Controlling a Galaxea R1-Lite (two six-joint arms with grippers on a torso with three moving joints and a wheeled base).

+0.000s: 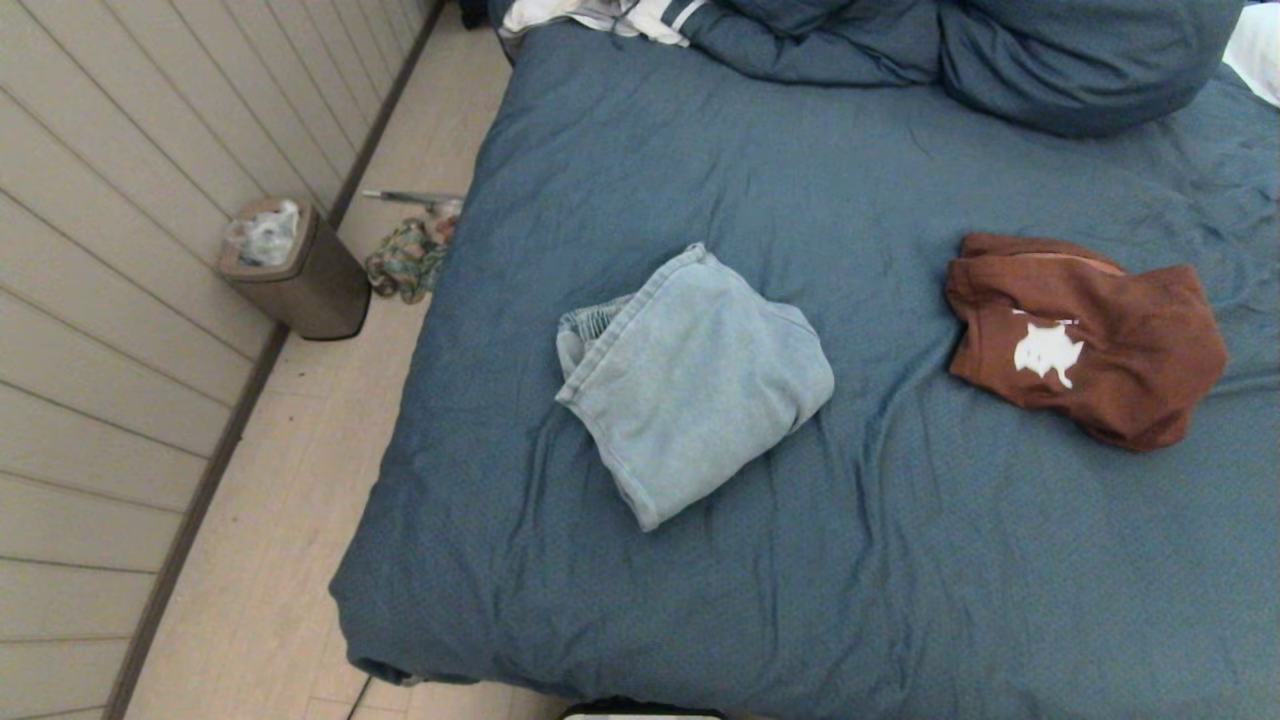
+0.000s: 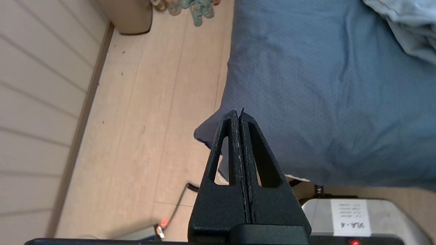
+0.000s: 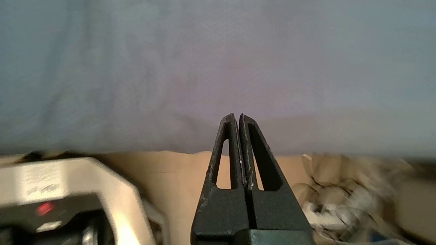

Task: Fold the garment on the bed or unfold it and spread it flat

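Note:
A folded light-blue garment (image 1: 690,380) lies in the middle of the slate-blue bed (image 1: 800,560). A folded brown garment (image 1: 1085,335) with a white print lies to its right. Neither arm shows in the head view. In the left wrist view, my left gripper (image 2: 238,114) hangs shut and empty over the bed's near left corner (image 2: 306,102), with an edge of the light-blue garment (image 2: 408,30) far off. In the right wrist view, my right gripper (image 3: 237,117) is shut and empty, low beside the bed's hanging cover (image 3: 218,68).
A brown waste bin (image 1: 300,270) stands by the panelled wall on the left, with a patterned cloth heap (image 1: 405,260) on the floor beside it. Bunched blue bedding (image 1: 1000,50) and white cloth (image 1: 600,15) lie at the bed's head. The robot's base (image 2: 357,217) is below.

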